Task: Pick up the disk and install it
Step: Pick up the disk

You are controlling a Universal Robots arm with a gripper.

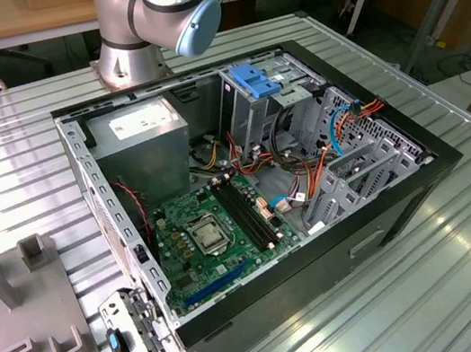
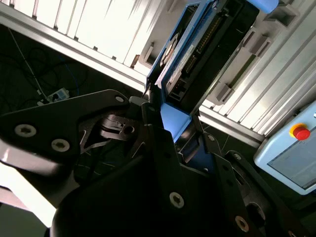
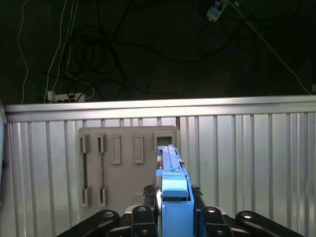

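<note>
Gripper: I'm clamping my gripper (image 3: 173, 200) shut on the disk, with the black fingers (image 2: 157, 133) pressing in from both sides, so it's closed and gripping.

Disk: the disk (image 3: 170, 165) is sitting edge-on between those fingers in the first wrist view, pointing away from the camera. In the second wrist view it's showing me its flat side, with a label and a row of connector pins.

Carrier: the blue carrier rail (image 2: 174, 121) is wrapping around the disk's edge, and that's the part I'm squeezing.

Under the disk: a grey fixture plate (image 3: 123, 158) with upright slots is lying on the ribbed metal table (image 3: 247, 163). The disk's far end is lining up over the plate, near one of its slots. I honestly can't tell if it's touching the plate or hanging just clear of it.

Case: in the exterior view the open computer case (image 1: 327, 283) is lying on its side on the table, and the fixture plate is sitting near it on the exterior view's left.

Inside the case: the green motherboard (image 1: 214, 234), grey power supply box (image 1: 143, 142) and grey drive cage (image 1: 248, 119) with a blue bracket (image 1: 253, 80) on top are all showing, plus a tangle of orange and red wires.

Arm: my arm base (image 1: 132, 30) is standing on the table behind the case.

Extras: a light-blue pendant (image 2: 291, 160) with a red button (image 2: 300, 132) is showing in the second wrist view, and loose cables (image 3: 98, 54) are lying on the dark floor past the table edge.
</note>
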